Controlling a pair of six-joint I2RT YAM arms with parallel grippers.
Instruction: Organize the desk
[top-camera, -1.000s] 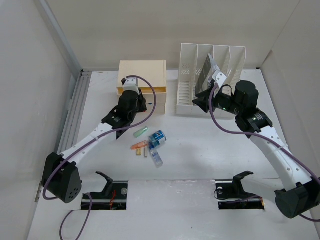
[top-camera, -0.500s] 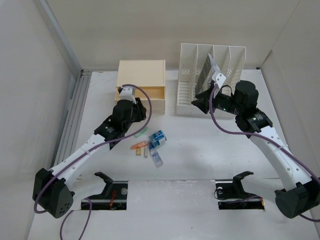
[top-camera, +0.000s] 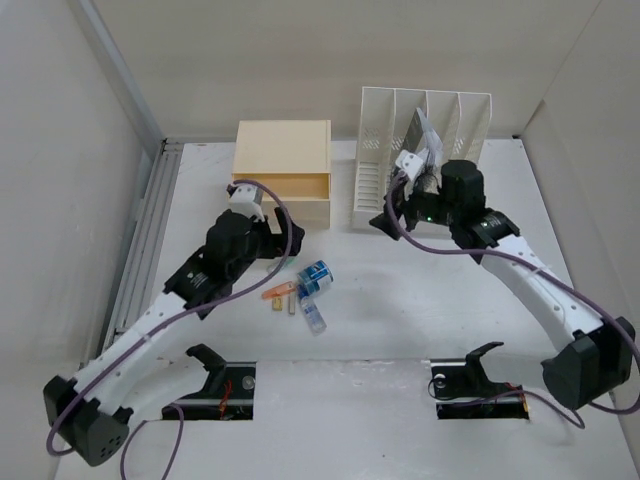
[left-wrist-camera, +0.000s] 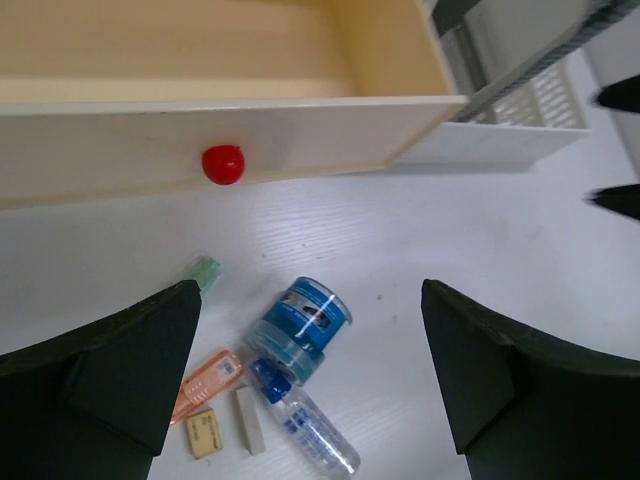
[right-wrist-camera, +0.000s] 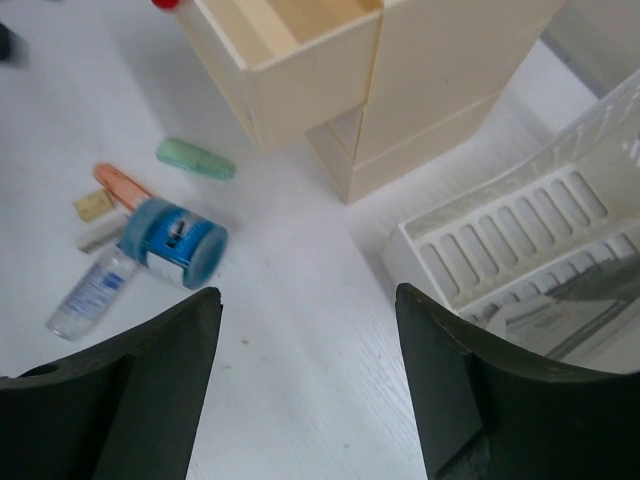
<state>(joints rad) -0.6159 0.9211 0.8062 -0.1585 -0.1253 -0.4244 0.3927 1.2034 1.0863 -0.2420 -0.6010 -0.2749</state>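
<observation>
On the white desk (top-camera: 400, 310) lies a small cluster: a blue canister (left-wrist-camera: 300, 328) on its side, a clear bottle with a blue cap (left-wrist-camera: 305, 425), an orange highlighter (left-wrist-camera: 205, 383), a green cap-like piece (left-wrist-camera: 204, 272) and two erasers (left-wrist-camera: 205, 432). My left gripper (left-wrist-camera: 310, 295) hangs open above this cluster, just in front of the cream drawer box (top-camera: 283, 160). The box's top drawer stands pulled out, showing its red knob (left-wrist-camera: 222, 164). My right gripper (right-wrist-camera: 308, 295) is open and holds nothing, over bare desk between the box and the file rack (top-camera: 420, 150).
A grey folder (top-camera: 420, 135) leans in one slot of the white file rack. The ribbed metal rail (top-camera: 150, 230) runs along the left edge. White panels wall in the desk at the back and both sides.
The left gripper pulled the top drawer out, let go of the knob, opened and drew back toward me. The right gripper opened, left the folder in the rack and moved left and down.
</observation>
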